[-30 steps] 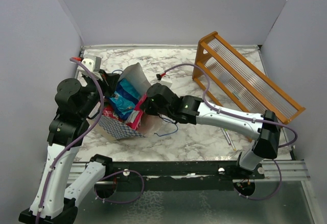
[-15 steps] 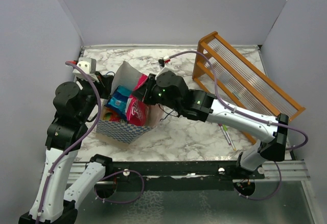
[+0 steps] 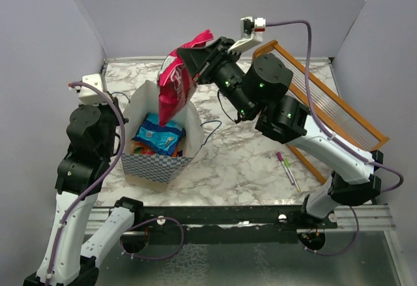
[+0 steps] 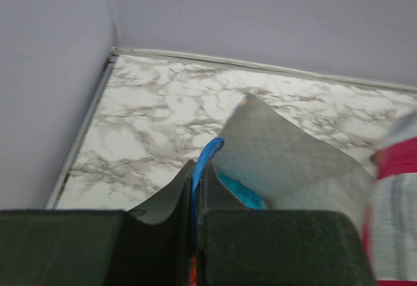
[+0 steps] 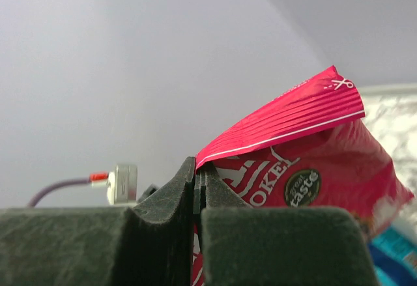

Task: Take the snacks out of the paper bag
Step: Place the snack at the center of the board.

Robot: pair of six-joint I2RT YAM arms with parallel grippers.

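One pink packet point(image 3: 174, 85) hangs clear above the paper bag point(image 3: 156, 167), pinched in the closed right gripper point(image 3: 197, 59), while the left gripper point(image 4: 195, 185) clamps the bag's blue cord handle; a blue packet point(image 3: 158, 136) and others lie inside, still to come out.

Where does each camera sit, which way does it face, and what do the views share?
Top external: above and behind the robot, looking down on the table, paper bag, left arm and right arm.
Left wrist: on the left arm, facing the far wall along the left gripper, shut on the bag's blue cord handle.
Right wrist: on the right arm, facing a grey wall past the right gripper, shut on a pink packet.
Shared: all three show the pink packet.
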